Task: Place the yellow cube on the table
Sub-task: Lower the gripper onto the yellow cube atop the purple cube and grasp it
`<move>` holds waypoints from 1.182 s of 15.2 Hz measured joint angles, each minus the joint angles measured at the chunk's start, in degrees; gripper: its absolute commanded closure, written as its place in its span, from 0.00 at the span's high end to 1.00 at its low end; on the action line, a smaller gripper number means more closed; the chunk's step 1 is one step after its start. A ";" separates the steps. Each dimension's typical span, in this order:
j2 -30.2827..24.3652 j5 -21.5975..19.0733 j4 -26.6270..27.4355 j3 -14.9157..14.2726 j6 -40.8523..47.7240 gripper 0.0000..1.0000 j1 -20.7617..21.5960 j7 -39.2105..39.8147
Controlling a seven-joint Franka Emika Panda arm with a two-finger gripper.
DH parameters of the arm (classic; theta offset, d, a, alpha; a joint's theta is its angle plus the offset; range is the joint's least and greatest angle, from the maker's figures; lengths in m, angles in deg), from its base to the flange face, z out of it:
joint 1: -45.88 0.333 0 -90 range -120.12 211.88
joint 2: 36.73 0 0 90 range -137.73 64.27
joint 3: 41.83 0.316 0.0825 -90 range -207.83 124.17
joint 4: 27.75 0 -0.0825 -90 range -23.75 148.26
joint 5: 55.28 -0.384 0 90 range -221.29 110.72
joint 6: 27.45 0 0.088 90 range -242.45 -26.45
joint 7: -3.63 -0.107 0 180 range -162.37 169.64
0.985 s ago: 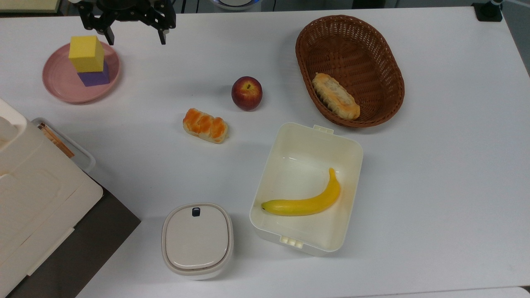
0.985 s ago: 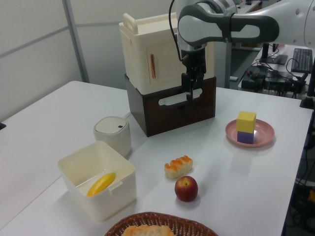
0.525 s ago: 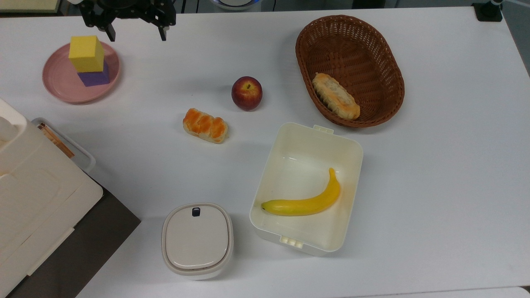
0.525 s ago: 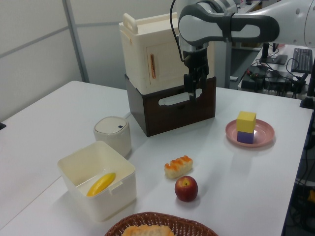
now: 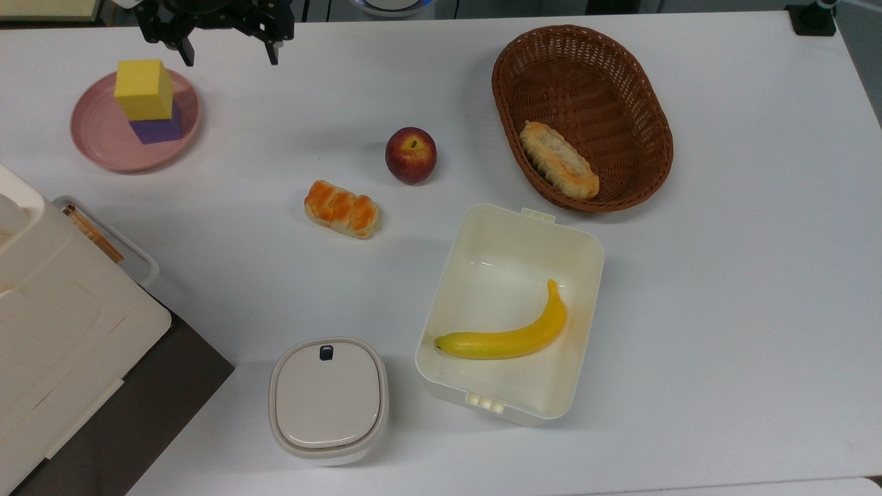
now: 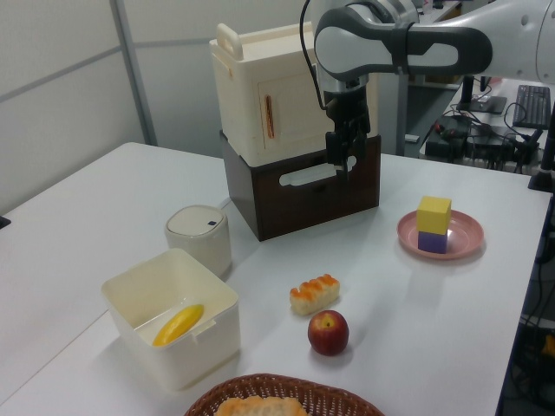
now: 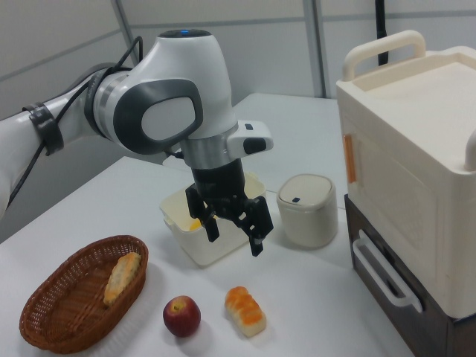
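The yellow cube (image 5: pixel 143 88) sits on top of a purple cube (image 5: pixel 160 129) on a round pink plate (image 5: pixel 103 141), at the top view's upper left. The stack also stands at the left view's right, yellow cube (image 6: pixel 434 214) uppermost. My gripper (image 5: pixel 231 59) hangs open and empty above the white table (image 5: pixel 723 275), to the right of the plate in the top view and apart from the cube. In the left view the gripper (image 6: pixel 343 165) is high, left of the plate. The right view shows the gripper (image 7: pixel 234 241) pointing down with its fingers spread.
A red apple (image 5: pixel 411 154) and an orange bread roll (image 5: pixel 342 209) lie mid-table. A wicker basket (image 5: pixel 641 103) holds another roll. A cream box (image 5: pixel 482 241) holds a banana (image 5: pixel 506 337). A lidded white container (image 5: pixel 327 398) and a cream cabinet (image 5: pixel 62 324) stand at the top view's lower left.
The gripper has shifted a little toward the top view's upper edge and slightly to the left view's right, still open. The cubes and plate have not moved.
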 measured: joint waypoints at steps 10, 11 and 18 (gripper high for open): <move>0.08 1.98 0.24 -0.33 0.02 1.00 -8.00 8.01; 0.17 2.44 0.39 -0.40 0.08 1.00 -9.15 9.46; 4.91 8.15 3.38 -0.69 0.81 1.00 -16.73 19.99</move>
